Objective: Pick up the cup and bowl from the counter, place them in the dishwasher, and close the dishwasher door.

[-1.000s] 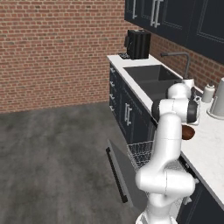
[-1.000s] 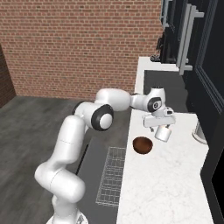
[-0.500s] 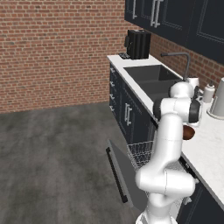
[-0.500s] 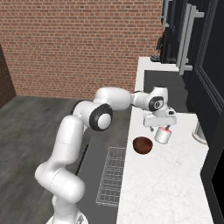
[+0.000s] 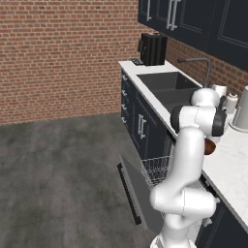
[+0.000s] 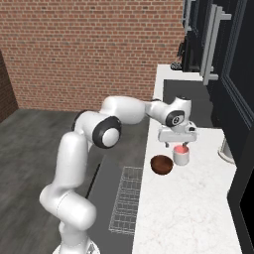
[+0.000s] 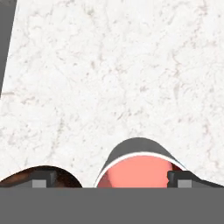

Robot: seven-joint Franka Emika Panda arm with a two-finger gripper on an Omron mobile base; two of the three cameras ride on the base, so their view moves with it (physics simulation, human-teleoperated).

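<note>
Early stage: nothing loaded yet. Gripper [image 6: 176, 144] jaws wide apart, poised right over cup [image 6: 181, 155], not clamped. Cup and bowl [image 6: 161, 164] side by side on tabletop [image 6: 188, 208]. Dishwasher door [image 5: 133, 193] down, rack [image 6: 125, 203] empty. Both items plus door closing left.

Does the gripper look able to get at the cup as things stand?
Probably yes: the gripper hangs open directly above the cup, nothing between them; the bowl sits close beside, likely clear.
</note>
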